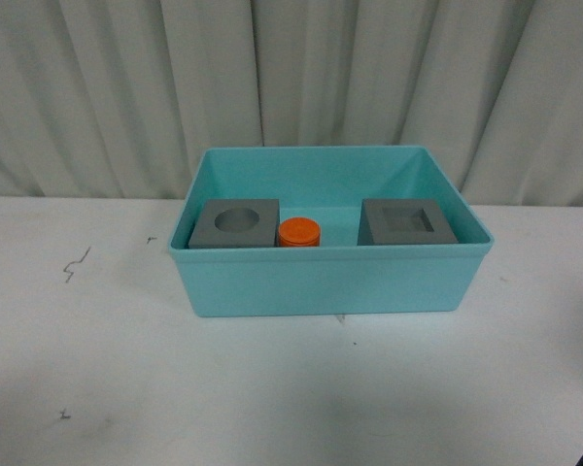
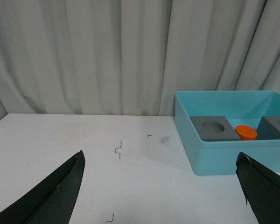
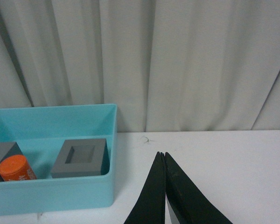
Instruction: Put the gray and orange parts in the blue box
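Note:
The blue box [image 1: 330,282] stands on the white table in the front view. Inside it sit the gray cube with a round recess [image 1: 235,224], the orange cylinder [image 1: 298,233] and the gray cube with a square recess [image 1: 406,223]. Only a dark tip of my right arm shows in the front view. My left gripper [image 2: 159,163] is open and empty over the table, left of the box [image 2: 224,158]; the round-recess cube [image 2: 213,128] and cylinder [image 2: 246,132] show there. My right gripper [image 3: 162,155] is shut and empty, right of the box [image 3: 56,196]; the square-recess cube [image 3: 81,157] and cylinder [image 3: 16,169] show.
A pleated white curtain [image 1: 291,78] hangs behind the table. Small pen marks [image 1: 76,264] dot the white tabletop left of the box.

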